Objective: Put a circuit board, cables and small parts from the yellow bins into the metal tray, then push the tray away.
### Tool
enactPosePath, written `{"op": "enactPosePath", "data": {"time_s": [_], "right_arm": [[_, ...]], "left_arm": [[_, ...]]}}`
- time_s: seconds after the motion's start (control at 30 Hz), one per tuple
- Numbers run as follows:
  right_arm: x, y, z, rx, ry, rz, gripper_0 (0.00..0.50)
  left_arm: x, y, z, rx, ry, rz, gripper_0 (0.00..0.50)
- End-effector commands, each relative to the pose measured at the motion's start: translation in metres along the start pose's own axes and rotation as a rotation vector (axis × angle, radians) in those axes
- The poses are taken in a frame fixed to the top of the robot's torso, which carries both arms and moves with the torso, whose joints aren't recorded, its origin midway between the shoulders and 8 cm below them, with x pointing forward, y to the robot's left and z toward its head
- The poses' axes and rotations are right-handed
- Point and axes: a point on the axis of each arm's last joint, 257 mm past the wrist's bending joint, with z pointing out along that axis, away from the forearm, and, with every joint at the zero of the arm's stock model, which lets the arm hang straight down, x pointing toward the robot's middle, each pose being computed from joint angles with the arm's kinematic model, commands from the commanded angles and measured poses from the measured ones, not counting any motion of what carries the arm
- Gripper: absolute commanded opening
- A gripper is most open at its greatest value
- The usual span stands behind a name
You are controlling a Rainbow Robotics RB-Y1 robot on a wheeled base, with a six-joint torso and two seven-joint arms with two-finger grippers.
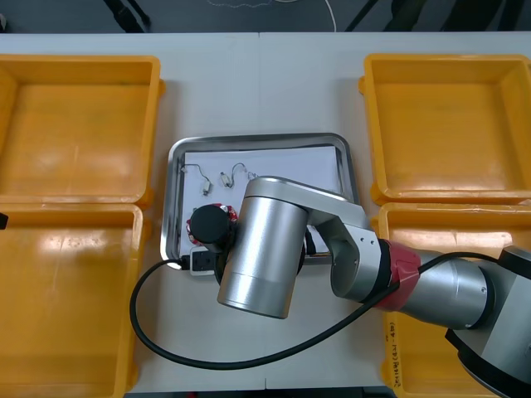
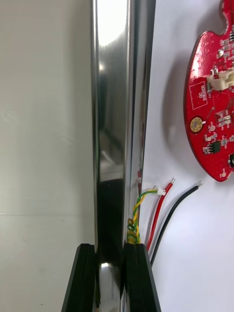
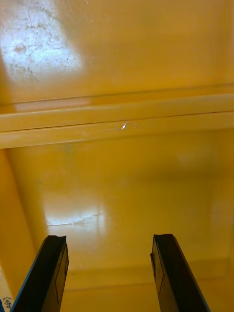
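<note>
The metal tray (image 1: 176,191), lined white, lies between the yellow bins. My right arm reaches across its near edge, and the silver forearm covers the gripper in the front view. In the right wrist view my right gripper (image 2: 111,249) is shut on the tray's shiny rim (image 2: 112,97), one finger on each side. Inside the tray lie a round red circuit board (image 2: 212,97), a green and yellow cable (image 2: 158,214), a red wire and a black wire (image 2: 176,204). Small metal parts (image 1: 217,177) lie at the tray's far side. My left gripper (image 3: 109,240) hangs open over a bare bin floor (image 3: 122,185).
A thick black cable (image 1: 166,348) loops from my right wrist back to my right arm, above the table. Two yellow bins stand at the left (image 1: 79,124) (image 1: 66,298) and two at the right (image 1: 448,124) (image 1: 465,236), all looking bare. Open table lies beyond the tray.
</note>
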Motion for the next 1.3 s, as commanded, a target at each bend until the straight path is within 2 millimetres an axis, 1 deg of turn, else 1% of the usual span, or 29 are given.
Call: {"op": "enactPosePath", "data": {"time_s": [0.03,0.17,0.43,0.53,0.7,0.73,0.9,1.13,1.3], "right_arm": [[-0.022,-0.031,-0.020,0.057,-0.037,0.036,0.000],[-0.024,-0.042,-0.019,0.066,-0.026,0.050,0.000],[-0.024,-0.068,-0.010,0.078,-0.012,0.066,0.000],[-0.025,-0.076,-0.011,0.086,-0.013,0.066,0.000],[-0.023,-0.097,-0.013,0.117,0.002,0.063,0.000],[-0.024,-0.098,-0.012,0.118,0.003,0.063,0.000],[-0.025,-0.118,-0.015,0.153,0.000,0.060,0.000],[-0.027,-0.137,-0.015,0.182,-0.007,0.063,0.000],[-0.028,-0.156,-0.014,0.211,-0.015,0.068,0.000]], "left_arm": [[0.002,0.019,-0.015,-0.063,-0.011,-0.080,0.500],[0.002,0.019,-0.015,-0.063,-0.011,-0.080,0.500],[0.002,0.019,-0.015,-0.063,-0.011,-0.080,0.500],[0.002,0.019,-0.015,-0.063,-0.011,-0.080,0.500],[0.002,0.019,-0.015,-0.063,-0.011,-0.080,0.500],[0.002,0.019,-0.015,-0.063,-0.011,-0.080,0.500],[0.002,0.019,-0.015,-0.063,-0.011,-0.080,0.500],[0.002,0.019,-0.015,-0.063,-0.011,-0.080,0.500],[0.002,0.019,-0.015,-0.063,-0.011,-0.080,0.500]]}}
